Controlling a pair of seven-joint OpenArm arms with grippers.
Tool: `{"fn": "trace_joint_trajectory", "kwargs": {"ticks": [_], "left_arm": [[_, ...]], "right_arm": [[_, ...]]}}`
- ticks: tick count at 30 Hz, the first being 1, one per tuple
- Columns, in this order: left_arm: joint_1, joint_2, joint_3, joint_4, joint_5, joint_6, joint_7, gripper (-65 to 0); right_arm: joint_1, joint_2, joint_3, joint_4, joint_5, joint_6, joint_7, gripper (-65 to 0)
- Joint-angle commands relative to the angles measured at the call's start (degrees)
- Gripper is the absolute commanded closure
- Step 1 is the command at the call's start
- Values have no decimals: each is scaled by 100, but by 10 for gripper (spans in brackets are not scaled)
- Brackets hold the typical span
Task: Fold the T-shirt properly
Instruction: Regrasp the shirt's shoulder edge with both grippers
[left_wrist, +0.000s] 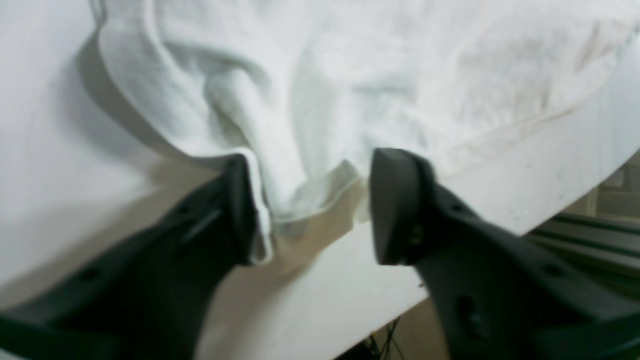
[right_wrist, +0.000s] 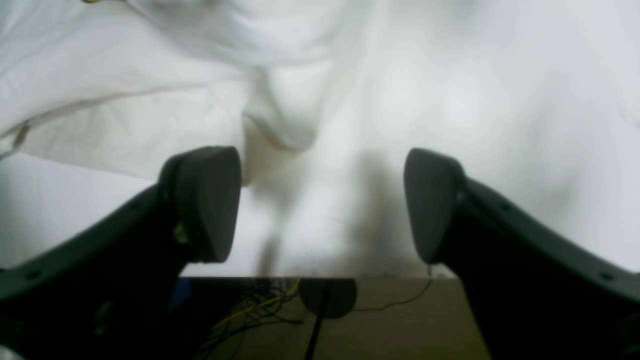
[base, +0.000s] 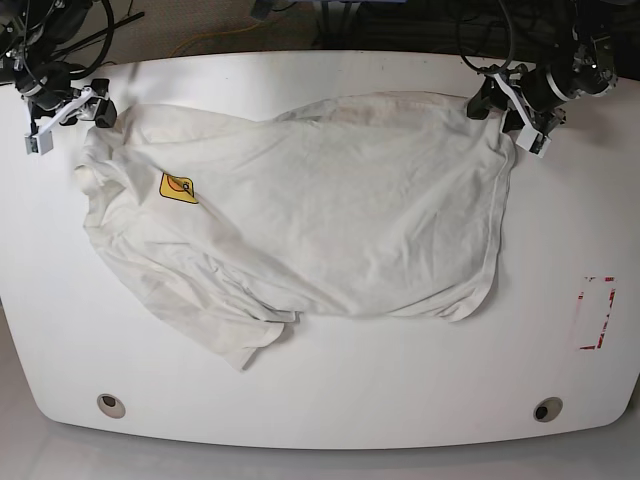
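No writing can be read anywhere. The T-shirt (base: 330, 215) carries a yellow-orange patch label (base: 178, 187) on its left part. Its mark is too small to make out.

The white bench (base: 330, 400) holds the T-shirt (base: 330, 220), spread out flat. A red mark (base: 596, 312) sits right of the T-shirt.

T-shirt (base: 330, 210): matt wrinkled cloth | table (base: 330, 390): smooth white

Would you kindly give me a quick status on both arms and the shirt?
Left gripper jaws astride the T-shirt hem, not clamped. Right gripper open at the far corner, empty. Shirt spread, rumpled. Nothing in the way.
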Motion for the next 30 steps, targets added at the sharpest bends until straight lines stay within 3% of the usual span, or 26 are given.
{"fn": "trace_joint_trajectory", "kwargs": {"ticks": [1,5,14,30], "left_arm": [[45,-28,10,-197,138,-8,227,-235],[-210,-19,-34,-487,146,-8,218,0],[-254,-28,-518,-689,138,-8,201,-4],[-245,-28,-544,-645,129,-8,201,-4]], "right_arm": [[3,39,53,102,96,10,64,-490],[-6,-5,53,102,88,10,55,-490],[-76,-225,194,76,79,10,81,-493],[319,-577,211,-742,96,10,81,-488]]}}
